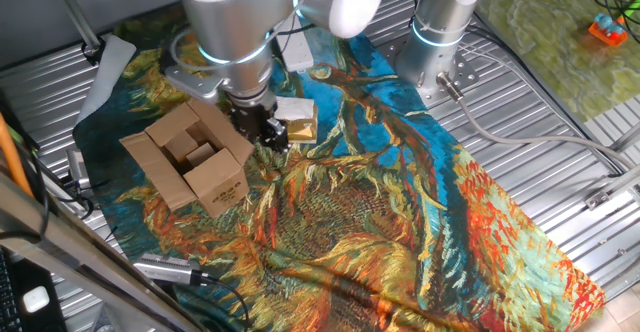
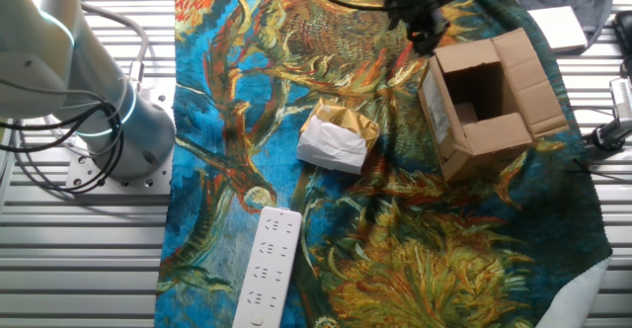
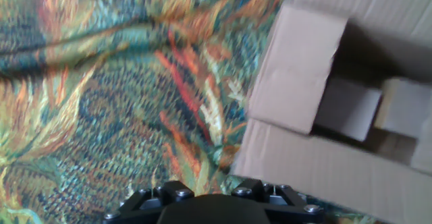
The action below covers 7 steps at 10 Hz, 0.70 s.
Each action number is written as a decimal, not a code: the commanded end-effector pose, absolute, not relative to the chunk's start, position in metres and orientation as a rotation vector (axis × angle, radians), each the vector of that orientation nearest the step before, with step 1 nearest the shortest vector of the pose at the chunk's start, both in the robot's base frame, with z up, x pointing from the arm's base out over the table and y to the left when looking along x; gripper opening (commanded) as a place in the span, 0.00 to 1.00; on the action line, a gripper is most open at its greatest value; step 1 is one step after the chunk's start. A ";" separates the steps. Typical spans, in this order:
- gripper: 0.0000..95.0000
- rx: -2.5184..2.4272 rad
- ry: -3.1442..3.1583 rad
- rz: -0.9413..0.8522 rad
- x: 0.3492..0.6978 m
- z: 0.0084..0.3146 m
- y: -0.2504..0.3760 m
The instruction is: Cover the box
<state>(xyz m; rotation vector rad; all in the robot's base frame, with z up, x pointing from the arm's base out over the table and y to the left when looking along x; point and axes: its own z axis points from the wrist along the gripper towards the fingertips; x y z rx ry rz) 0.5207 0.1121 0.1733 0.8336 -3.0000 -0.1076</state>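
The box [image 1: 215, 182] is a brown cardboard carton standing on the patterned cloth with its flaps turned outward and its top open. From the other fixed view the box [image 2: 494, 135] shows a dark inside. My gripper [image 1: 268, 134] hangs well above the table near the box's edge, on the side nearer the gold packet. The same gripper [image 2: 423, 34] sits at the box's far corner, and I cannot make out whether its fingers are apart. In the hand view the box [image 3: 317, 163] fills the right side, one flap [image 3: 297, 69] folds inward, and small cardboard cubes [image 3: 347, 109] lie inside.
A gold-and-white packet [image 2: 339, 138] lies on the cloth a short way from the box. A white power strip [image 2: 267, 264] rests nearer the robot base [image 2: 109, 121]. Ribbed metal tabletop [image 1: 560, 122] surrounds the cloth, with cables and a metal tool [image 1: 165, 267] at the edges.
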 end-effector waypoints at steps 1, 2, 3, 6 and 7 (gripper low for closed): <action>0.60 0.837 -2.996 -0.109 0.528 0.175 0.113; 0.60 0.837 -2.994 -0.110 0.532 0.176 0.113; 0.60 0.838 -2.993 -0.111 0.536 0.178 0.113; 0.60 0.836 -2.991 -0.109 0.553 0.184 0.115; 0.60 0.834 -2.989 -0.108 0.562 0.186 0.117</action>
